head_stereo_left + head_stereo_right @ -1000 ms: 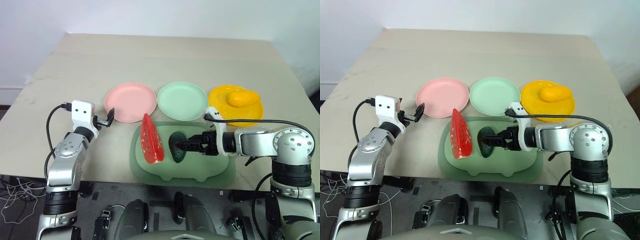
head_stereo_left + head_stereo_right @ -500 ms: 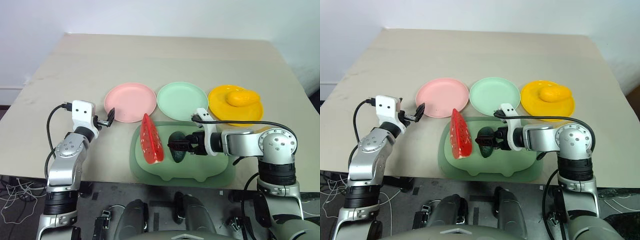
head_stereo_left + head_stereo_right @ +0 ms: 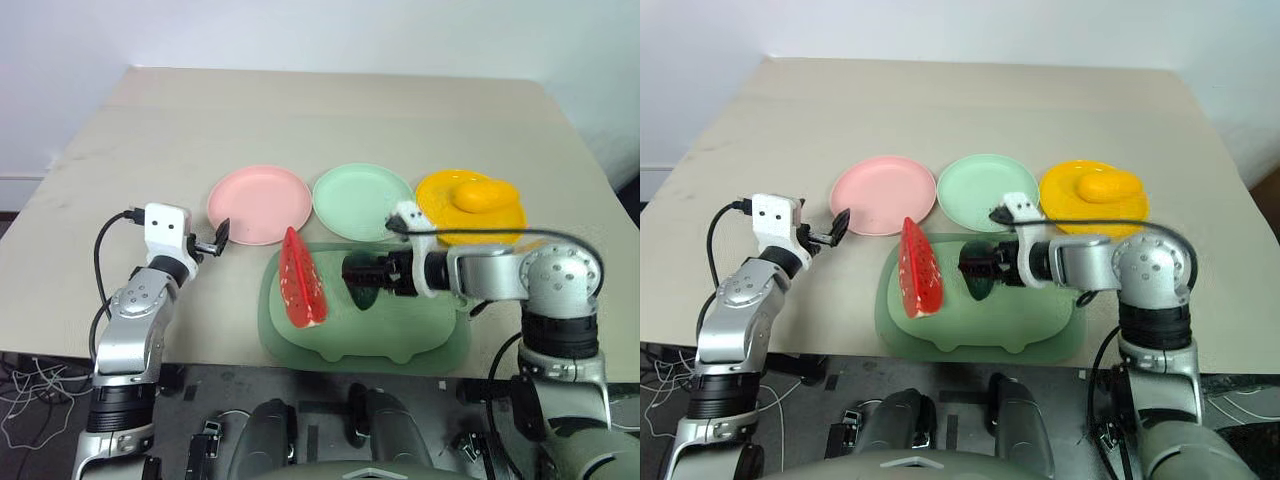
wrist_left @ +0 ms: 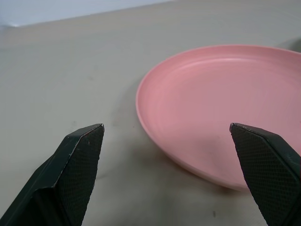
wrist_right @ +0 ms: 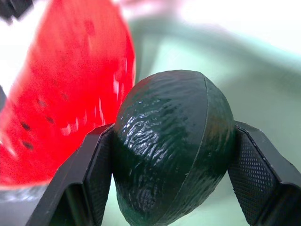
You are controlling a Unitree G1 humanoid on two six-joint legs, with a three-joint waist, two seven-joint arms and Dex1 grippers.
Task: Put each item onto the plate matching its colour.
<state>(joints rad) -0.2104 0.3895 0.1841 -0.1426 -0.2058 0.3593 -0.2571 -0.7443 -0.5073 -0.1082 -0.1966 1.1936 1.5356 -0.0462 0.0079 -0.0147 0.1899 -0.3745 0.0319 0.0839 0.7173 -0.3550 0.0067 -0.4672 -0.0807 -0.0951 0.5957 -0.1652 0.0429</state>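
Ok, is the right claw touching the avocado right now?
Touching. The right wrist view shows the right claw with both fingers pressed against the avocado.

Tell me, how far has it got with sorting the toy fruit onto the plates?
Done: the mango sits on the yellow plate. In hand: the right gripper is shut on the avocado, above the green mat; the green plate is bare. Left: the watermelon slice lies on the mat, the pink plate is bare, and the left gripper hangs open beside it.
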